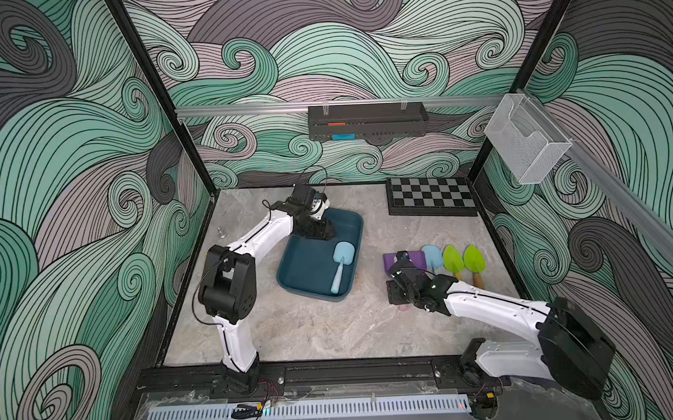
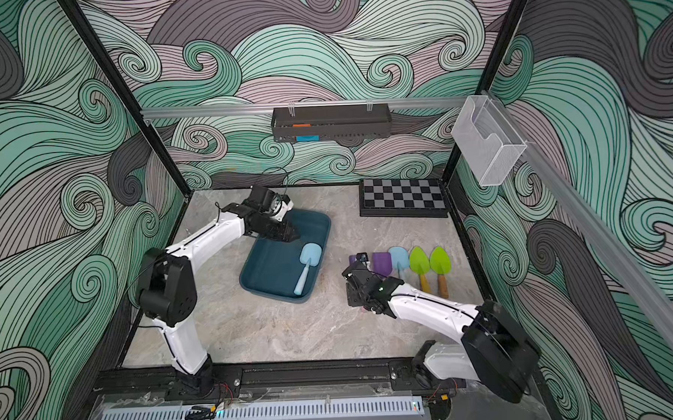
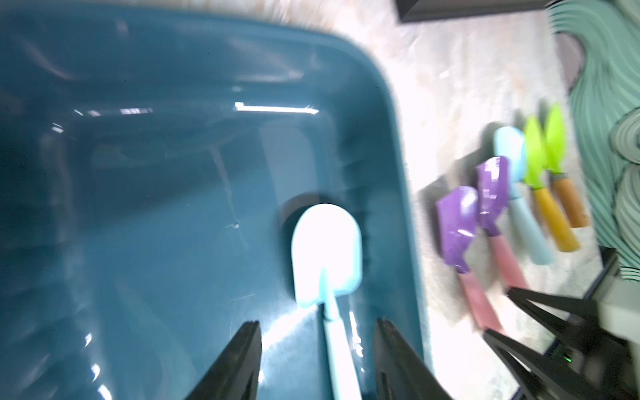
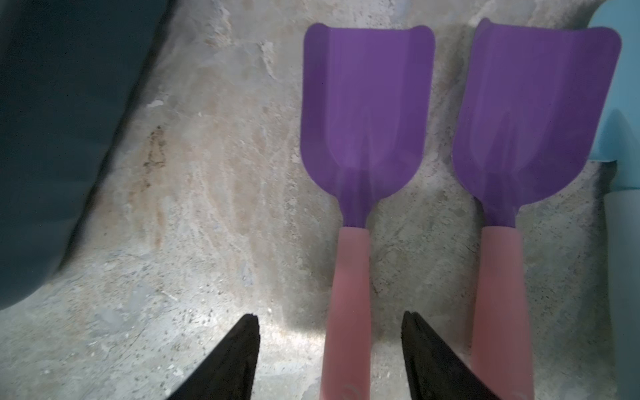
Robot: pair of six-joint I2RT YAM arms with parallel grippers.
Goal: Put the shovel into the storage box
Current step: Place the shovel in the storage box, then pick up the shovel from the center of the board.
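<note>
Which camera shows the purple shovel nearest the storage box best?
The right wrist view: that purple shovel is large and sharp, blade and pink handle lying on the table. The left wrist view shows it small and blurred. In both top views the right arm hides most of it.

Top views even, sharp; left wrist view motion-blurred, glare whitening blue shovel [image 3: 325,249]; right wrist view dim-edged.

Grey marbled tabletop [image 1: 313,329]: teal storage box [image 1: 310,263] centre, chessboard [image 1: 430,197] far right corner, shovel row [image 1: 432,255] right.
</note>
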